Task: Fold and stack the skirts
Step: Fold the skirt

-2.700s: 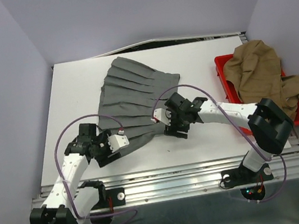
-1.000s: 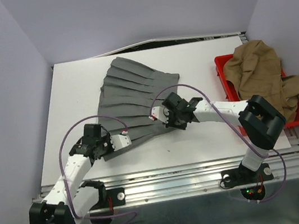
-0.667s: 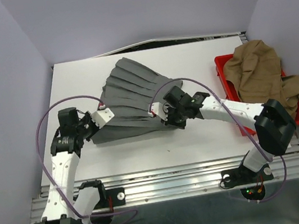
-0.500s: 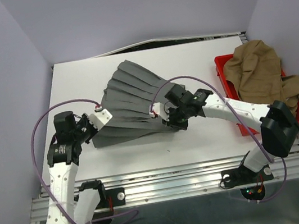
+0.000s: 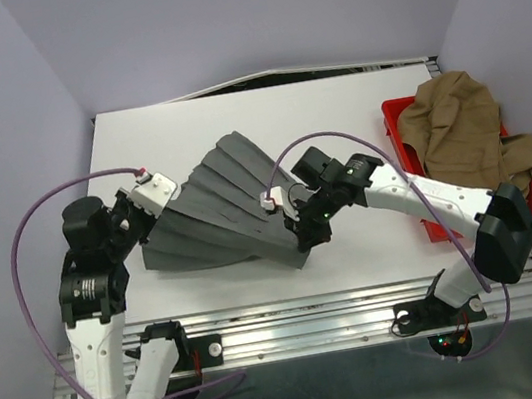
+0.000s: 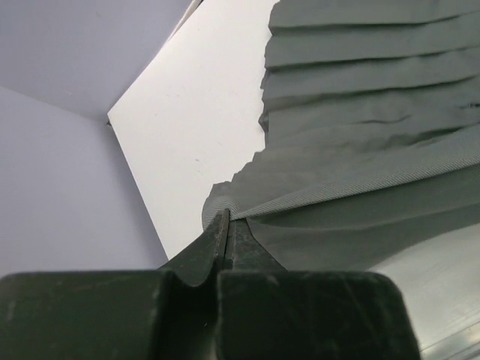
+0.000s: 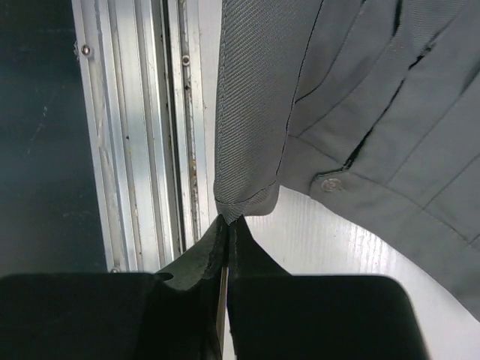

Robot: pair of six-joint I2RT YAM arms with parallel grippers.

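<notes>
Both arms have hauled the grey skirt's (image 5: 213, 213) near edge up since before; seen from above, its far end lies on the desk (image 5: 333, 108), and the tan skirt (image 5: 457, 129) is heaped on the red tray (image 5: 397, 118). Left wrist: left tool (image 6: 223, 225) pinching a hem corner. Right wrist: right tool (image 7: 227, 225) squeezed tight on the near edge's other corner.

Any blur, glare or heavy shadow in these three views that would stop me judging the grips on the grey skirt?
Top external: even light, sharp, soft shadow under the grey skirt. Left wrist: left gripper's fingers dark and soft, cloth weave crisp. Right wrist: mild glare on the table, right gripper's fingers dark, pinch readable.
</notes>
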